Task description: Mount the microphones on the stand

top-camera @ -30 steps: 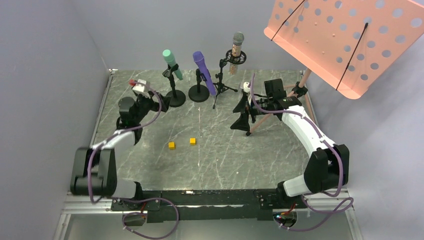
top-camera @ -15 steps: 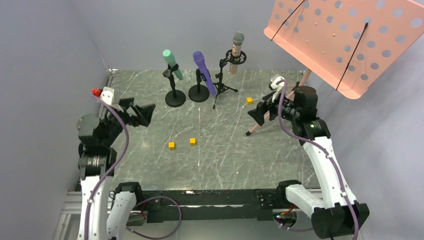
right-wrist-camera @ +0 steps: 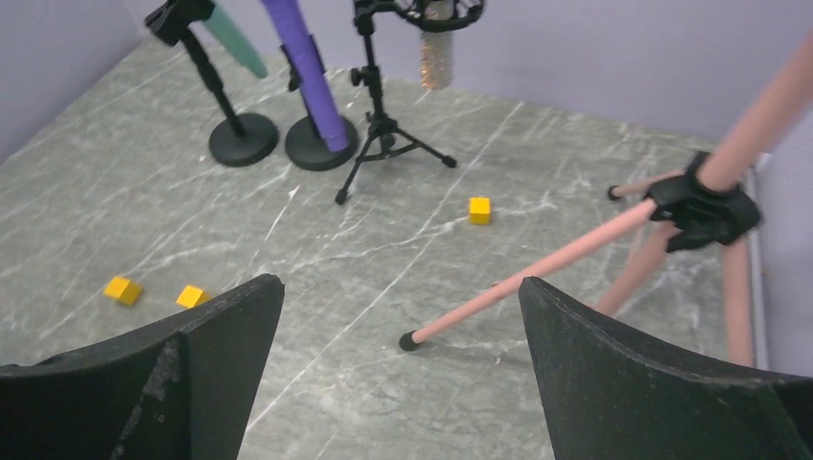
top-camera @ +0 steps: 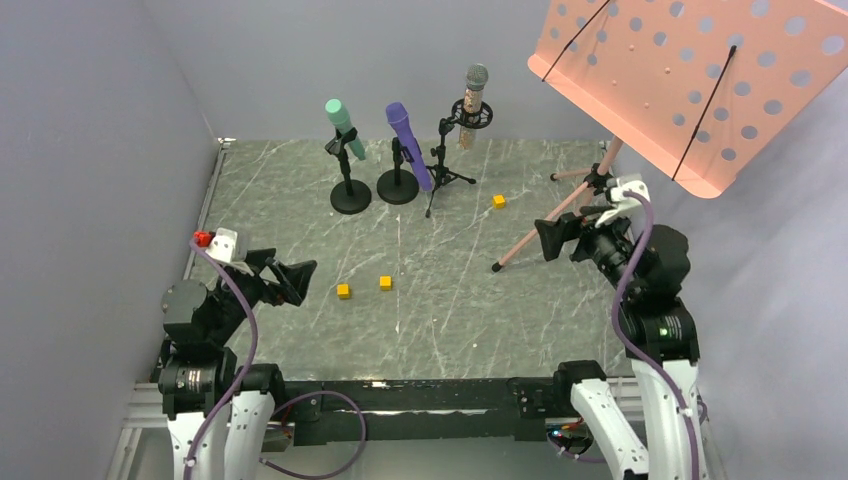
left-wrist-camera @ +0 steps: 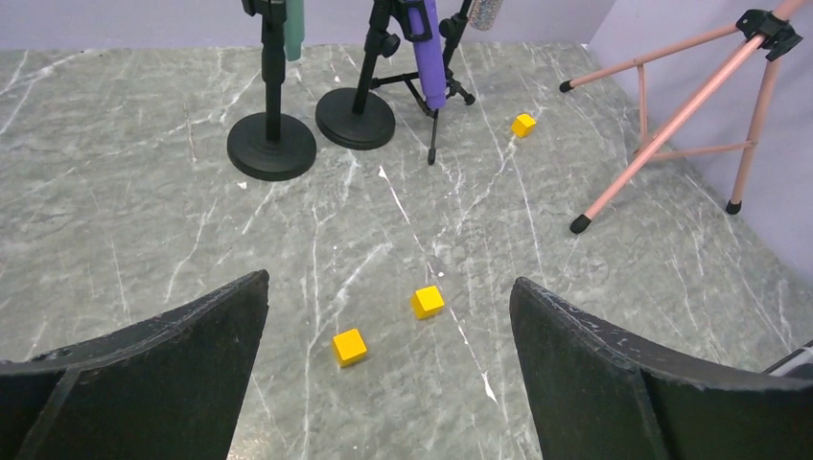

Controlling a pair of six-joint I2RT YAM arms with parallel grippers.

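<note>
Microphones, three: teal-green microphone (top-camera: 342, 128), purple microphone (top-camera: 408, 143), pinkish-copper microphone (top-camera: 472, 105) — all seated in stands (top-camera: 350, 198) on the far tabletop (top-camera: 450, 300), axes steep, well beyond your left hand (top-camera: 285, 275) and right hand (top-camera: 565, 236) — both spread wide, empty; left nearer.

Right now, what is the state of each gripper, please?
Left gripper: open, holding nothing.
Right gripper: open, holding nothing.

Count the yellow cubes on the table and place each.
3. Two lie side by side mid-table: left cube, right cube. The third cube sits farther back, between the tripod stand and the pink stand leg.
</note>
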